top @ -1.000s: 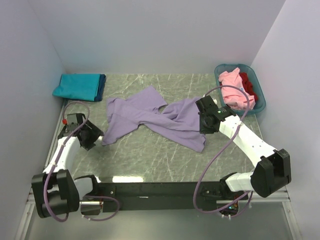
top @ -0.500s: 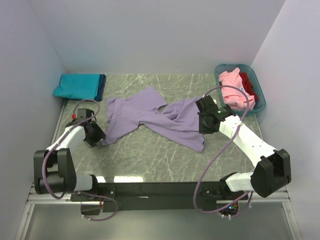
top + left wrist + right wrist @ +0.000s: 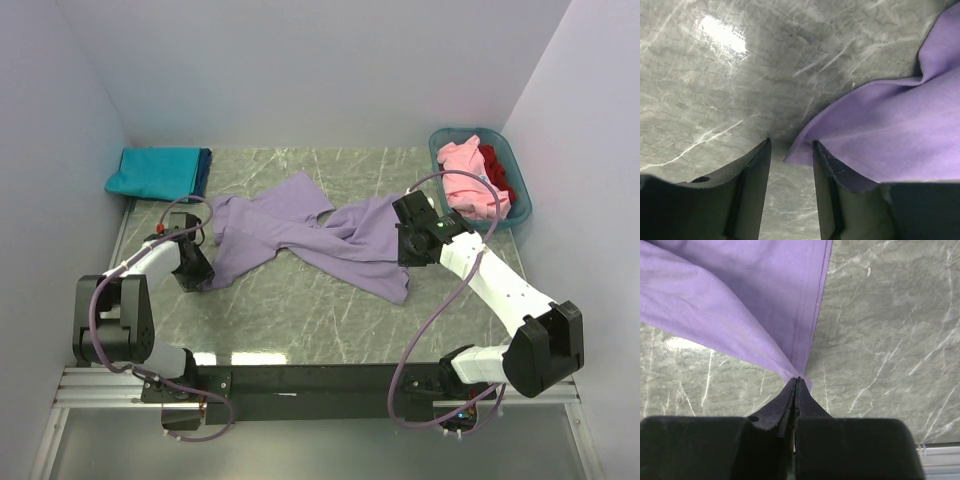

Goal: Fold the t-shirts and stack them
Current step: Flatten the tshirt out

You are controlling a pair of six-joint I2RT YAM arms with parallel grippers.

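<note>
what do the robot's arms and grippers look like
The left arm and right arm have white tube-shaped links joined by chunky black joints. A thin purple cable loops loosely along each. The left gripper and right gripper have flat matte black fingers that taper towards the tips. A small red mark sits near the left wrist.

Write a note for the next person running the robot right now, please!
Left gripper: jaws apart, a corner of the purple shirt between them, not pinched.
Right gripper: jaws shut on the purple shirt's other end.
Done: teal shirt folded, stacked with a dark blue shirt, far-left corner.
Left to do: purple shirt lies unfolded; pink shirt and red shirt wait in the basket.
</note>
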